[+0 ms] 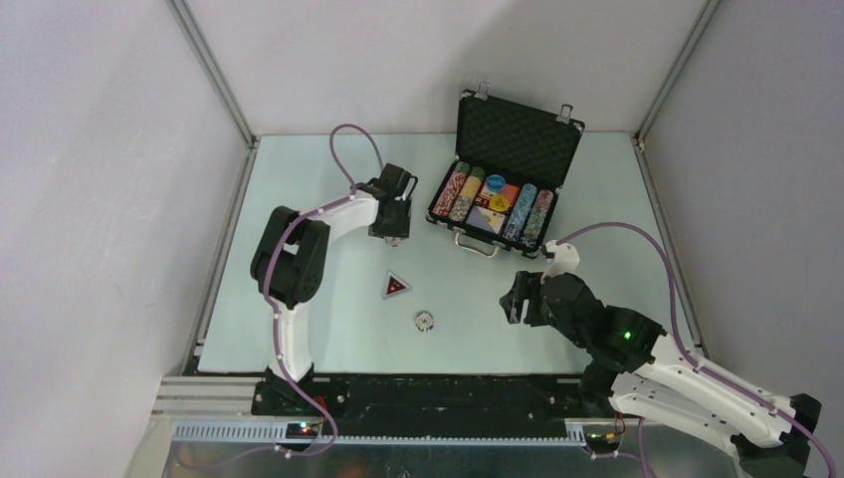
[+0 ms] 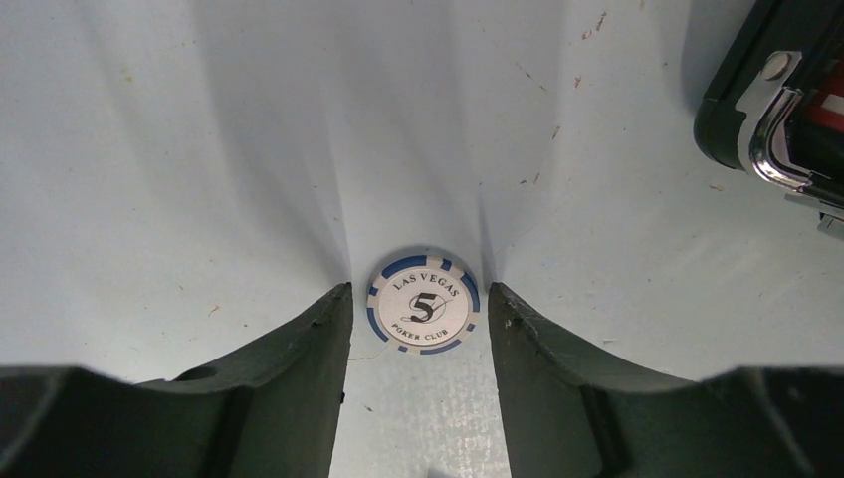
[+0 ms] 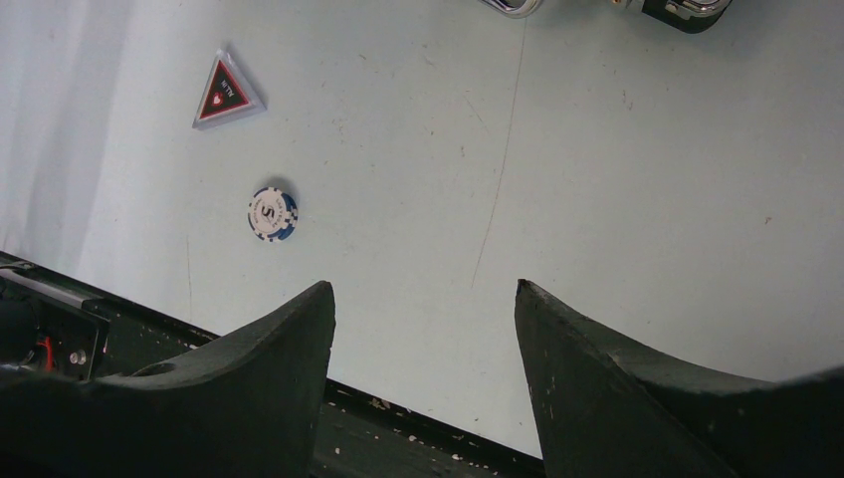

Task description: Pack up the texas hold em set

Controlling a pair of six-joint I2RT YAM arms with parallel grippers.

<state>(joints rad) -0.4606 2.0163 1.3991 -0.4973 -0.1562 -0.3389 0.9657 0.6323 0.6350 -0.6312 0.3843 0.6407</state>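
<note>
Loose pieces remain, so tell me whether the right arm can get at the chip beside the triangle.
Probably yes. The chip lies on bare table, apart from the triangle, with nothing between it and the open right hand. The left arm is by the case.

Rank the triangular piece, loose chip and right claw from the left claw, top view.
1. Triangular piece: just base-side of the left claw.
2. Loose chip: nearer the bases.
3. Right claw: far right.
</note>
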